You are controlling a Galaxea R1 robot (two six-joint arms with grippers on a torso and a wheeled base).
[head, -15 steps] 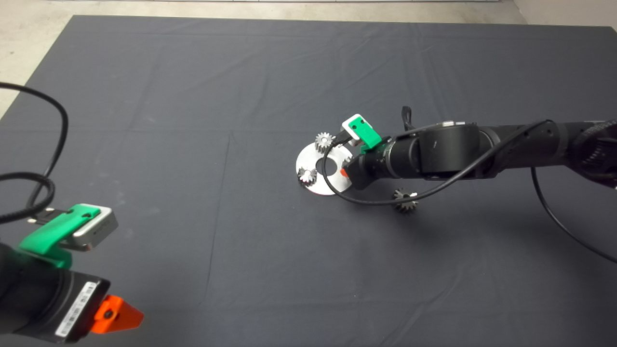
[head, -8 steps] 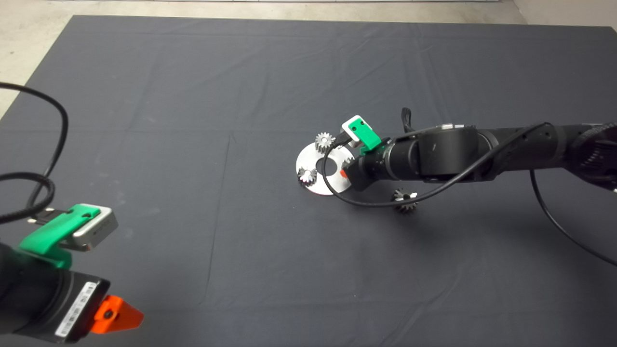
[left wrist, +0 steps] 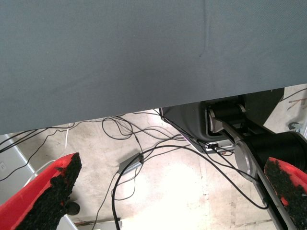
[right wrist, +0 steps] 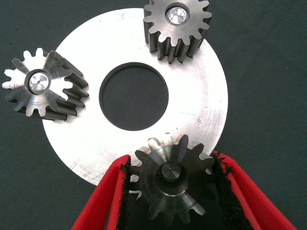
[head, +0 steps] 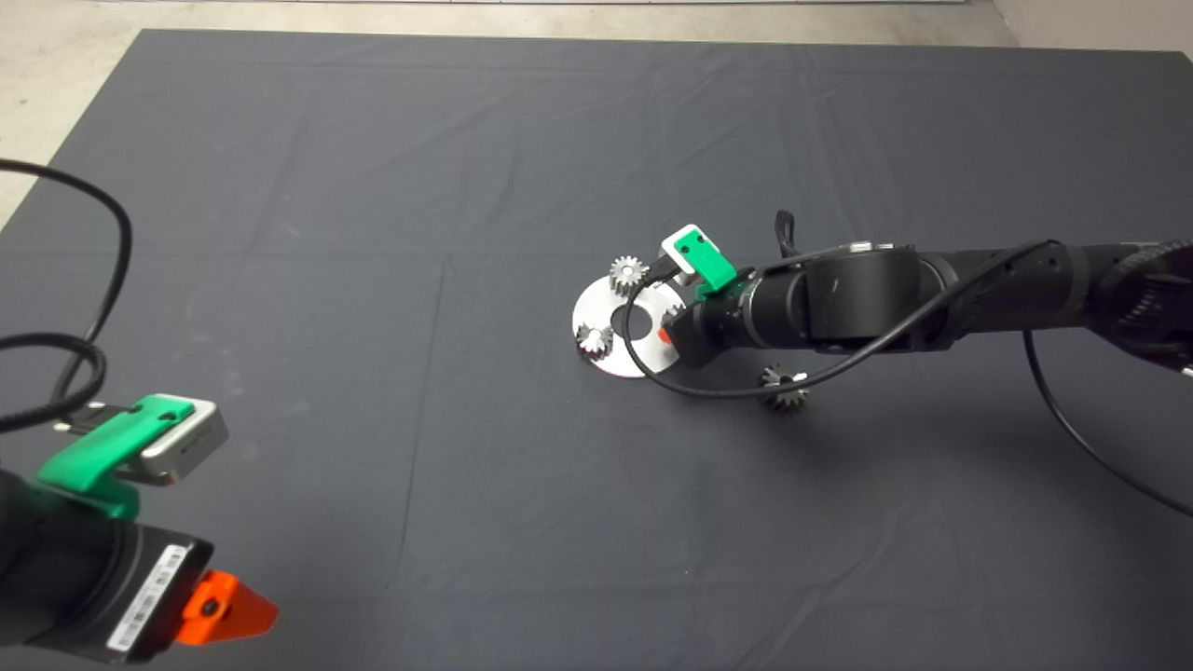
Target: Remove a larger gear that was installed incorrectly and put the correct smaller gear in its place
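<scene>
Right wrist view shows the right gripper [right wrist: 170, 191] with its two red fingers [right wrist: 103, 201] closed against the teeth of the smaller gear [right wrist: 171, 179], which sits on a peg at the rim of the silver ring plate [right wrist: 204, 103]. Two other small gears [right wrist: 177, 26] stand on the same plate. From the head view this grip is hidden under the arm, and the larger gear [head: 784, 387] lies on the mat [head: 373, 186] just beside the arm, partly crossed by a black cable [head: 839, 363]. Parked at the lower left edge, the left gripper [left wrist: 168, 191] has its fingers spread wide.
</scene>
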